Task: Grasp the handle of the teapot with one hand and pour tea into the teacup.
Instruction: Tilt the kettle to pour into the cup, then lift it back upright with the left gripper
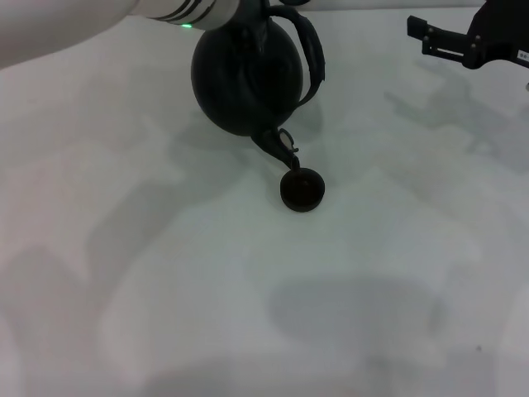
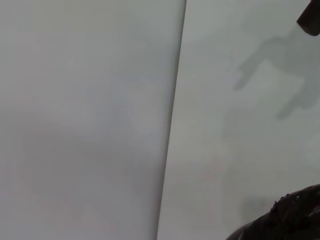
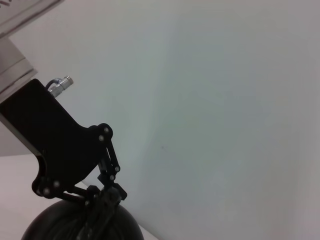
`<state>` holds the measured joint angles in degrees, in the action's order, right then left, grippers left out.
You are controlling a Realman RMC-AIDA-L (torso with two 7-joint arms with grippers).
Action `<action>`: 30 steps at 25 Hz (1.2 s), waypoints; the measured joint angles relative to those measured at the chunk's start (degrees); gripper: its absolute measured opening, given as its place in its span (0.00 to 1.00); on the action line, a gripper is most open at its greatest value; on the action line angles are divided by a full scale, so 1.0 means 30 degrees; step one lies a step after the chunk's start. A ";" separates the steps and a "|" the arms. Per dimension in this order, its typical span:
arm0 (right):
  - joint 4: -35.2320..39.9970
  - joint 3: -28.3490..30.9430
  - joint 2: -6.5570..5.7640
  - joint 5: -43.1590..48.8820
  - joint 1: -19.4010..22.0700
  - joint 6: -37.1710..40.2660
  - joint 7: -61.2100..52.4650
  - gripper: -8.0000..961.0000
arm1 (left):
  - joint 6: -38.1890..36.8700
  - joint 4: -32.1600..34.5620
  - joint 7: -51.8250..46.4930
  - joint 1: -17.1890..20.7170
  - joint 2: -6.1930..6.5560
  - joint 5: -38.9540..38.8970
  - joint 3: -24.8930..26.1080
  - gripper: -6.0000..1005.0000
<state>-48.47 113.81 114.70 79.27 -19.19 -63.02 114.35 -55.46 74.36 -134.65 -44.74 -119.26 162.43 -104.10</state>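
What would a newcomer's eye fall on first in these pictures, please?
The teapot, tipped forward at the table's far side, spout just above the tiny teacup. The left gripper clamps its handle. The right gripper idles at far right.

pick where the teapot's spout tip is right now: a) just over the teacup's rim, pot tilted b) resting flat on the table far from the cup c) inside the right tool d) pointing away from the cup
a: in the head view the teapot is tipped forward with its spout tip right at the near rim of the teacup.
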 joint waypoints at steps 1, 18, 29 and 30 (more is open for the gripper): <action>-0.0001 0.0013 0.0000 0.0001 -0.0015 0.0000 -0.0001 0.91 | 0.0000 -0.0001 0.0001 -0.0016 0.0006 -0.0001 -0.0052 0.12; 0.0046 0.0150 -0.0001 0.0001 -0.0075 0.0013 0.0009 0.91 | -0.0238 -0.0144 0.0091 -0.0345 0.0054 -0.0002 -0.0228 0.12; 0.0069 0.0150 -0.0001 0.0001 -0.0078 0.0031 0.0021 0.91 | -0.0357 -0.0329 0.0141 -0.0661 0.0062 -0.0003 -0.0504 0.12; 0.0076 0.0150 -0.0001 0.0001 -0.0076 0.0032 0.0022 0.91 | -0.0375 -0.0347 0.0142 -0.0674 0.0062 -0.0003 -0.0504 0.12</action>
<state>-48.25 114.26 114.70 79.28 -19.42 -62.92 114.41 -56.58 73.32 -134.22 -46.76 -119.07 162.42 -105.62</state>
